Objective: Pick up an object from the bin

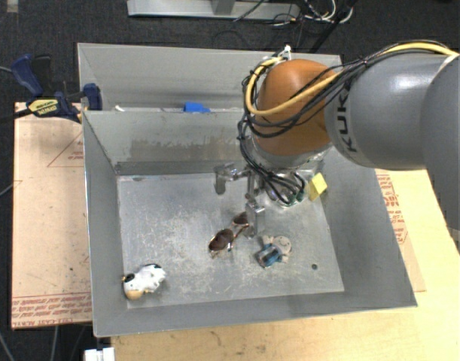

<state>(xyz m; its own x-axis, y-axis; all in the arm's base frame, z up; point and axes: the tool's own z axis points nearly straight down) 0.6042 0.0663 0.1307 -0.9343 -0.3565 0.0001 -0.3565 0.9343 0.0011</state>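
The gripper (251,209) is hanging low over the middle of the bin (162,216), beneath the arm's orange cover. Its tip is sitting right at the upper right end of a pair of brown sunglasses (228,238), which is lying on the bin floor near the centre. Whether it is touching the glasses, and whether it is spread or closed, cannot be told from this angle. A small blue-and-beige thing (272,251) is lying just right of the sunglasses, and a white-and-brown toy (144,280) is sitting well apart in the near left corner.
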